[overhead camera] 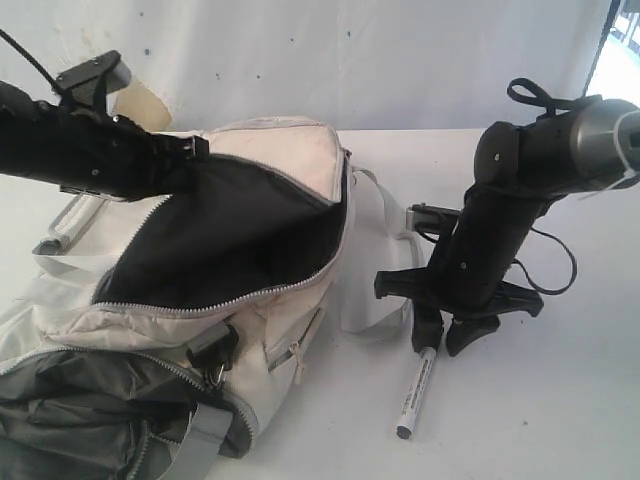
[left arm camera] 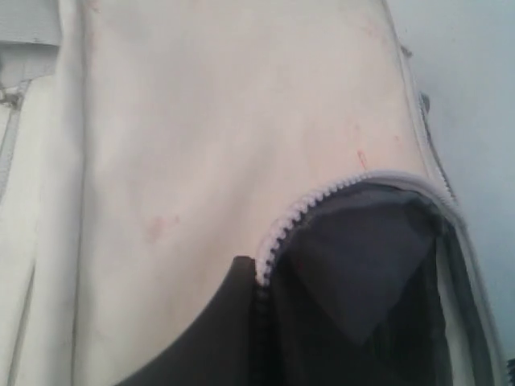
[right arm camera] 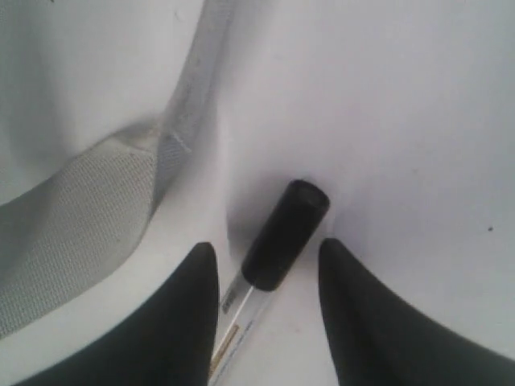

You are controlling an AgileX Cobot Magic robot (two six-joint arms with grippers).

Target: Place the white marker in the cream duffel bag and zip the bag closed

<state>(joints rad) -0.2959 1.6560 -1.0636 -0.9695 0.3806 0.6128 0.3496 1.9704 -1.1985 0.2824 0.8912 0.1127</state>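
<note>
The cream duffel bag lies on the left of the white table, its main zip wide open on dark lining. My left gripper is shut on the bag's zip edge and holds the mouth up; in the left wrist view one dark finger presses the cream fabric. The white marker lies flat on the table to the right of the bag. Standing open over the marker's black cap is my right gripper, with one finger on each side of the cap.
A grey webbing strap runs from the bag onto the table just beside the marker and shows as mesh in the right wrist view. The bag's grey side pocket fills the near left corner. A white backdrop closes the far side.
</note>
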